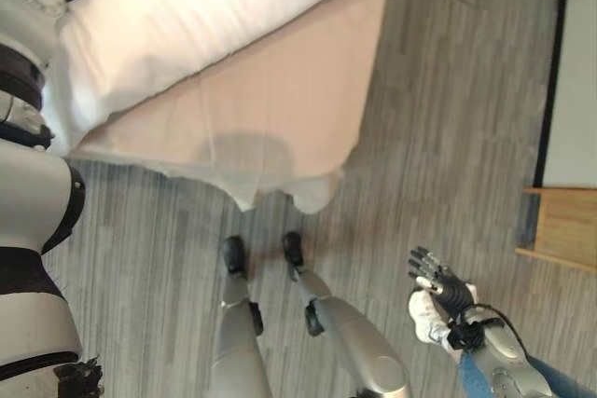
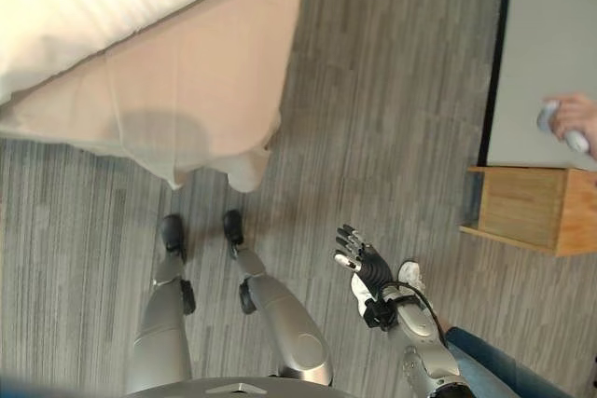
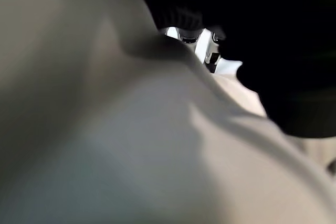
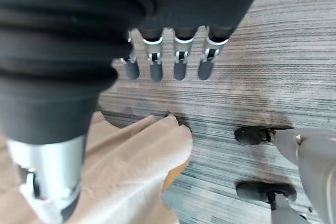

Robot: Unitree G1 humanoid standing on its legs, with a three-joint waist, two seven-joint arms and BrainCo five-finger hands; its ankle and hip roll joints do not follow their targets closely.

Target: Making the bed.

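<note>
Fingers straight on right hand (image 2: pixel 366 267) above floor (image 2: pixel 392 118), left hand's (image 3: pixel 202 43) perhaps buried in bedding (image 1: pixel 187 6).

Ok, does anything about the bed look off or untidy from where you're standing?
Yes. The beige sheet hangs loose off the bed's corner, its bunched tip drooping toward the floor. The white duvet sits askew, leaving that corner bare. The right hand hangs open, holding nothing.

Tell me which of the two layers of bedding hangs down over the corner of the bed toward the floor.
The beige sheet: its corner droops to the floor. The white duvet lies on top, further back.
</note>
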